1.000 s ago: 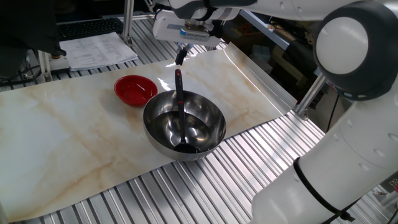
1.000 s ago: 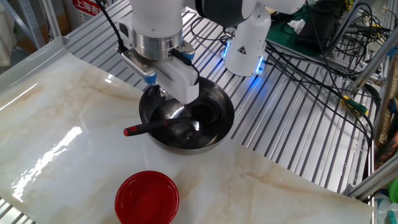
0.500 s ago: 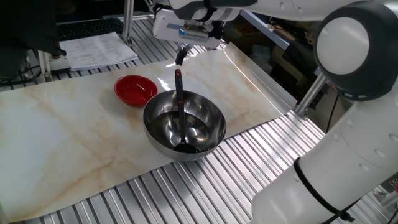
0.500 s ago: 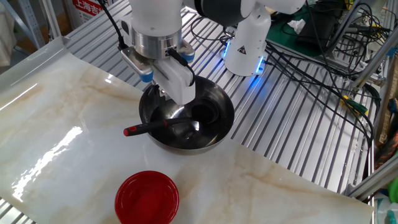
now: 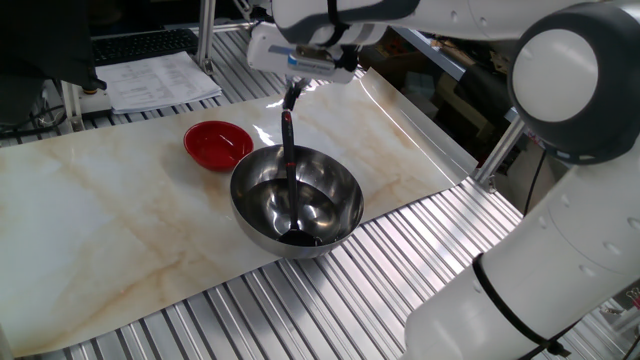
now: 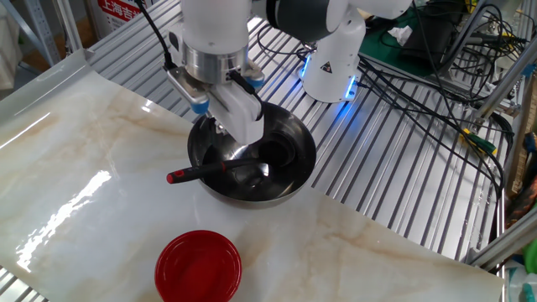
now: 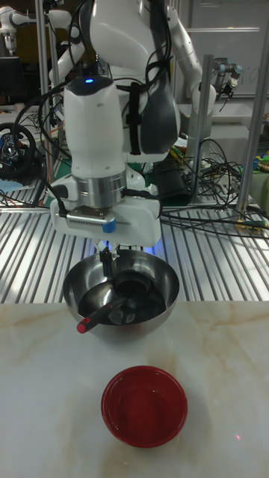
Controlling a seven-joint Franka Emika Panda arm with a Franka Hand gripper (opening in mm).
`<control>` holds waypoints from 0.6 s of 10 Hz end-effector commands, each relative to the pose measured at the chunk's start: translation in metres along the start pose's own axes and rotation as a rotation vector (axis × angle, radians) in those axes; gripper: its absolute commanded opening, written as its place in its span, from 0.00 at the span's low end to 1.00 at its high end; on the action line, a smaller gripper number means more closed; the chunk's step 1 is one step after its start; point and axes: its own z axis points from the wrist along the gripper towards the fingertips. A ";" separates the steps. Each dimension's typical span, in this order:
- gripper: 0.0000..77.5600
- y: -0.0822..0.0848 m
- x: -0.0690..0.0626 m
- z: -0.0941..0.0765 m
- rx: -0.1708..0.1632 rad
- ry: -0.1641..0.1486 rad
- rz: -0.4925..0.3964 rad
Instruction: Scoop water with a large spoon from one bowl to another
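Note:
The large spoon (image 5: 288,160) is a black ladle lying in the steel bowl (image 5: 335,190). Its scoop (image 6: 252,172) rests at the bottom, and its handle leans out over the rim to a red-marked tip (image 6: 172,177). The water shows only as shine inside the bowl. My gripper (image 5: 292,95) hangs just above the handle's upper end without touching it. Its fingers (image 7: 110,258) look closed together and hold nothing. The small red bowl (image 6: 198,266) sits on the marble sheet beside the steel bowl (image 7: 161,295).
A marble-patterned sheet (image 5: 120,220) covers the slatted metal table (image 5: 300,310). Papers (image 5: 160,80) lie at the back left. The arm's base with a blue light (image 6: 331,71) and loose cables (image 6: 436,92) stand behind the steel bowl.
The gripper has shifted slightly above the ladle handle. The ladle and both bowls have not moved.

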 end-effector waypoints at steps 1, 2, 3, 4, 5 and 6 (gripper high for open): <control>0.00 -0.005 0.001 0.007 0.000 -0.017 0.007; 0.00 -0.006 0.001 0.011 -0.001 -0.016 0.006; 0.00 -0.007 0.001 0.018 -0.004 -0.022 0.006; 0.00 -0.007 0.000 0.025 -0.005 -0.027 0.007; 0.00 -0.008 0.000 0.027 -0.005 -0.027 0.007; 0.00 -0.011 -0.003 0.034 -0.007 -0.028 -0.001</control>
